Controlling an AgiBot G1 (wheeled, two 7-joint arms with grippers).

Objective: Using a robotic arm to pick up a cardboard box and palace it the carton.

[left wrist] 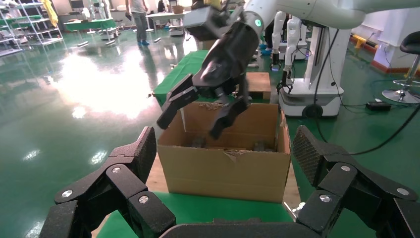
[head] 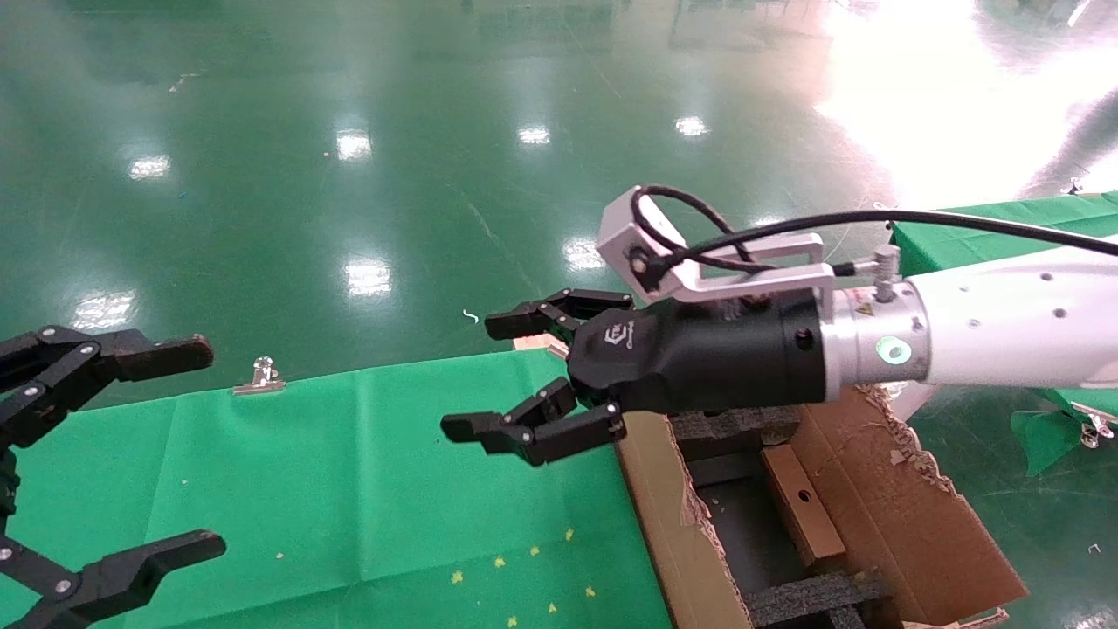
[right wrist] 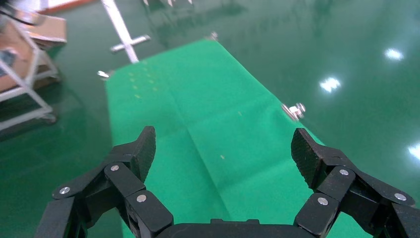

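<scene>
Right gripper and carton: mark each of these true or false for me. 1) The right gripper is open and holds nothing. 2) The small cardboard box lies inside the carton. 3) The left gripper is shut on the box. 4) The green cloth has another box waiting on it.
1) True: the right gripper is open and empty.
2) True: the cardboard box lies inside the carton.
3) False: the left gripper is open and empty.
4) False: the green cloth shows no box.

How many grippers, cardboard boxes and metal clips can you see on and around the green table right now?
Grippers: 2, the right gripper open above the table edge and the left gripper open at the near left.
Cardboard boxes: 2, the carton and the small cardboard box inside it.
Metal clips: at least 3, on the edges of the green cloth.
Total: at least 7.
</scene>
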